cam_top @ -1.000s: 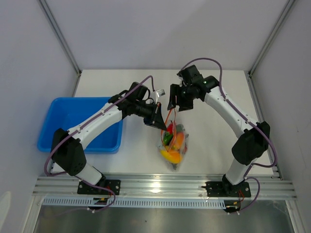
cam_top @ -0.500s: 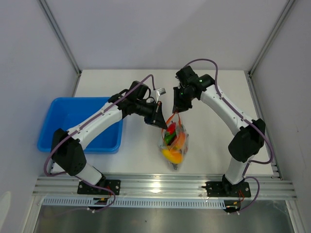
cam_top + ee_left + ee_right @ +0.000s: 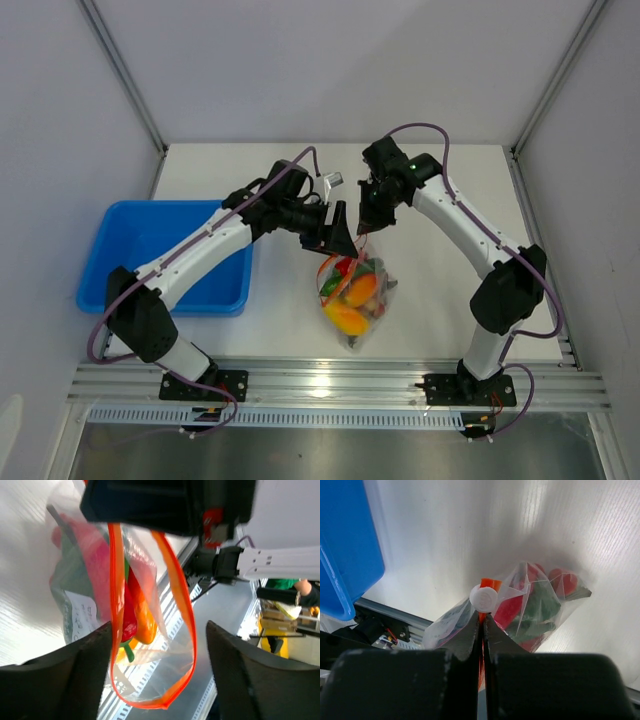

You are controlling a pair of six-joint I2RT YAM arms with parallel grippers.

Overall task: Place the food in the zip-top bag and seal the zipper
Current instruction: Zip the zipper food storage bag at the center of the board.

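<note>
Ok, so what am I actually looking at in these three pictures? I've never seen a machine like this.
These are two robot arms bolted to a white table, each ending in a two-finger gripper. The wide picture comes from a fixed camera above and behind them. The other two come from small cameras on the wrists, so each shows its own dark fingers. On the table sits a blue tray. To its right is a clear bag with toy food inside. The right gripper is pinched shut on the bag's orange zipper, holding the bag by that edge. The left gripper is open, and its wrist view shows the bag's mouth gaping between its fingers, so the bag isn't sealed.
</note>
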